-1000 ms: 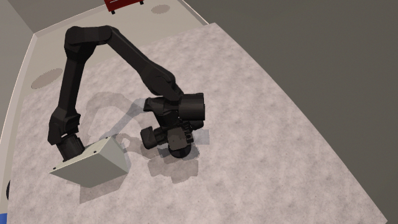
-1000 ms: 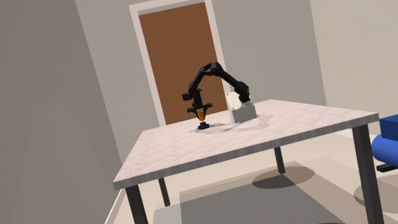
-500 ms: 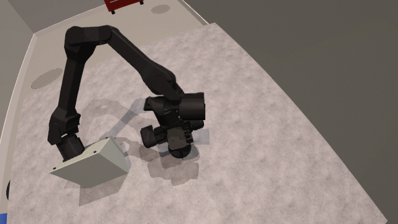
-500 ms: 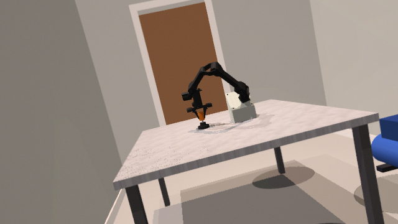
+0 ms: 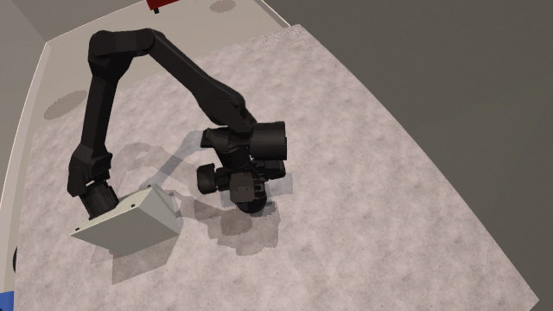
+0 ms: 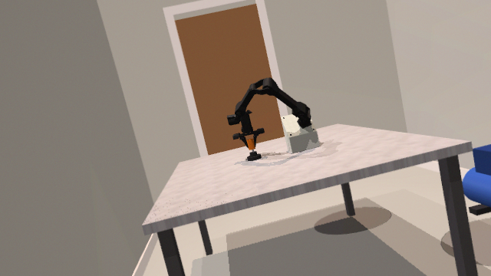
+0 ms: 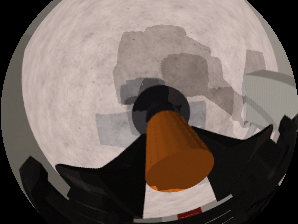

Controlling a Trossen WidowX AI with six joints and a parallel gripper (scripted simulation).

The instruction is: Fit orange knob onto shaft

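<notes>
Orange knob: in the grasp of the jaws, upright in the exterior view, above the round pedestal; the knob (image 6: 251, 144) (image 7: 177, 150) tapers toward its lower end in the wrist view.
Jaws: the jaws (image 5: 248, 187) (image 6: 251, 146) are clamped around the orange knob, one finger on either side, pointing down.
Round pedestal: the black pedestal (image 5: 252, 206) (image 6: 253, 157) (image 7: 160, 94) stands on the tabletop (image 5: 367, 194) (image 6: 326, 165) (image 7: 65, 75), directly below the jaws.
Silver shaft: a small pale sliver of the shaft (image 6: 252, 151) shows between knob and pedestal.
Fit: the knob is not fully down on the pedestal; whether its lower end touches the shaft, I cannot tell.
Flat sides: the hole is out of sight, and the alignment cannot be made out.
Arm: the black arm (image 5: 99, 112) (image 6: 285, 99) arches up from the pale wedge-shaped block (image 5: 130, 233) (image 6: 303, 142) (image 7: 270, 100) and bends down to the jaws.
Block: it sits on the tabletop, apart from the pedestal.
Background: a brown door (image 6: 226, 77) in a white frame stands behind the tabletop; a blue object (image 6: 477, 188) (image 5: 6, 301) is partly visible beyond its edge.
</notes>
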